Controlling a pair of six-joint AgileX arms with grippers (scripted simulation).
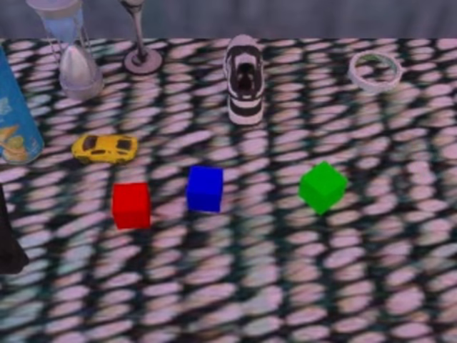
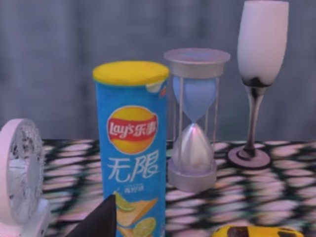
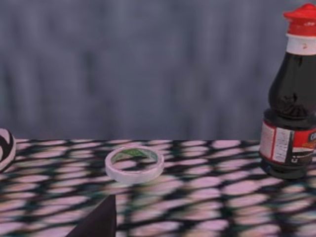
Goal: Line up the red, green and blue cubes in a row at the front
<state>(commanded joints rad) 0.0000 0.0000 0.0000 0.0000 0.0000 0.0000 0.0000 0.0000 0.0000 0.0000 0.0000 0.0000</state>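
Three cubes lie on the patterned table (image 1: 235, 286), all placed here relative to the yellow toy car (image 1: 105, 148); the red cube (image 1: 131, 205) sits just in front of the car, close but apart from it; the blue cube (image 1: 205, 189) stands near the red one on the side away from the car, a gap between them; the green cube (image 1: 323, 186), turned at an angle, rests well apart, farther again in the same direction. Behind the car stand an hourglass (image 1: 71, 50) and a glass (image 1: 141, 43); a chip can (image 1: 14, 121) stands beside the car at the table's left edge; a striped shoe (image 1: 244, 77) and a tape ring (image 1: 375, 71) lie farther back toward the right. The left arm (image 1: 8, 239) shows only as a dark shape at the left edge, in front of the can; whether its jaws are released or clenched cannot be told; the right gripper is out of the top view.
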